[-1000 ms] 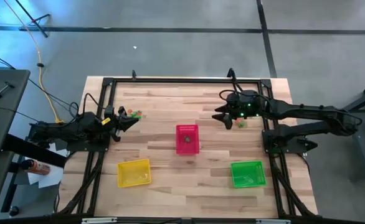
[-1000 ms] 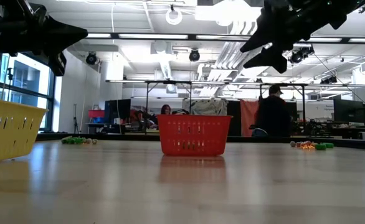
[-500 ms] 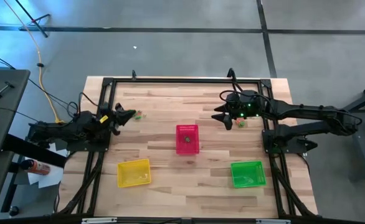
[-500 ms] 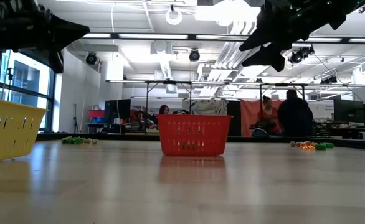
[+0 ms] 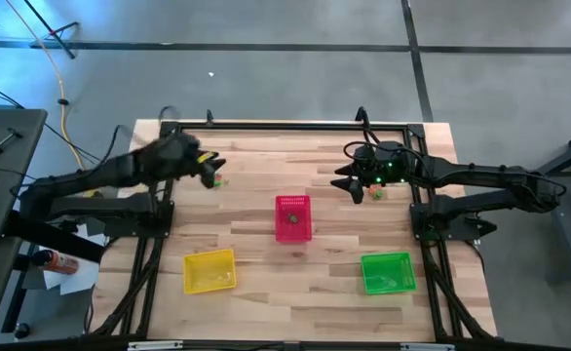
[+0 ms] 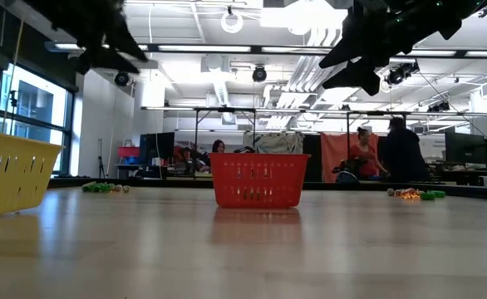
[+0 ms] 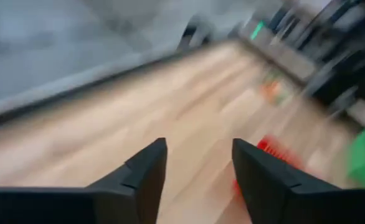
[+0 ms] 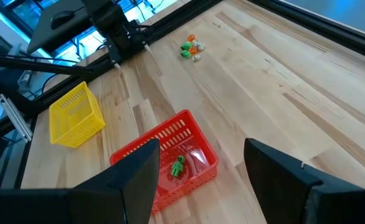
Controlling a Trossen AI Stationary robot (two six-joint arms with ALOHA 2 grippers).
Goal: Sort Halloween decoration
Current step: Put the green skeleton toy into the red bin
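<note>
The left claw (image 5: 210, 168), fingers spread and empty, hangs right by the tiny orange and green trinkets (image 5: 217, 179) on the wooden counter (image 5: 266, 244). The right claw (image 5: 345, 181) waits spread near another little pile (image 5: 377, 194).

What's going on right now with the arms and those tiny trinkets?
Left gripper open, empty, above the left trinket pile. Right gripper open, empty, beside the right pile. One green trinket in the red basket. Nothing in the way.
</note>
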